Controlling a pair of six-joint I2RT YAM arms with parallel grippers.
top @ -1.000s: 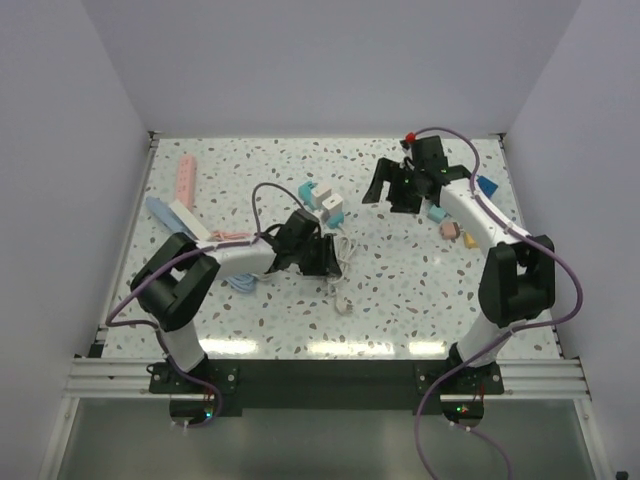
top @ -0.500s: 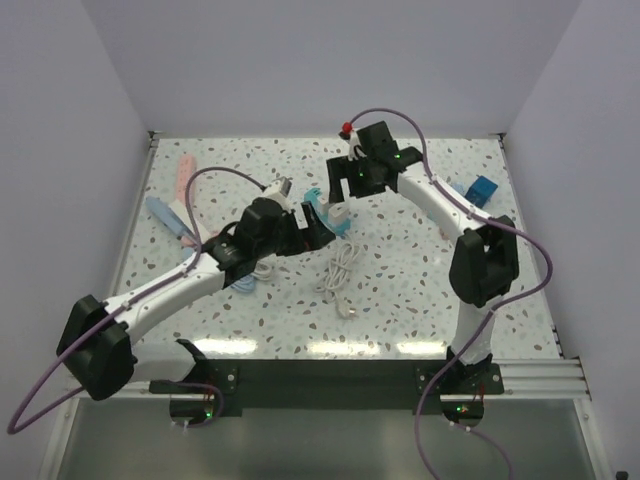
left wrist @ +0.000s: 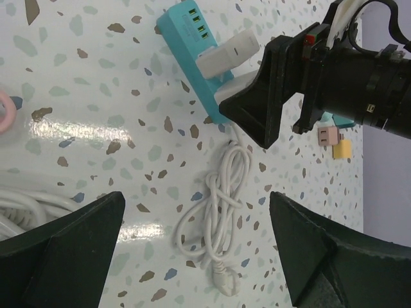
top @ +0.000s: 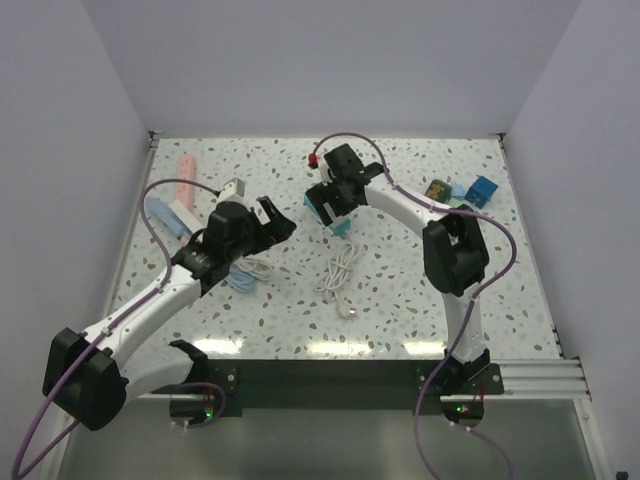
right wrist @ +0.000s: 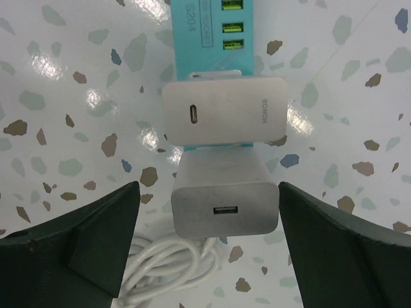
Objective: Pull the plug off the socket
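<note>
A teal socket strip lies on the speckled table with two white charger plugs in it. One plug has an oval port, the nearer plug a USB port. My right gripper is open, its fingers on either side of the nearer plug, apart from it. In the top view the right gripper hovers over the strip. My left gripper is open and empty, left of the strip. The left wrist view shows the strip, the plugs and the right gripper above a coiled white cable.
A pink strip and a white and blue strip lie at the back left. Small coloured blocks sit at the back right. The white cable runs from the teal strip toward the front. Another cable bundle lies under the left arm.
My right gripper has swung left from the back right and come down over the plugs. My left gripper has pulled back to the left, away from the strip.
</note>
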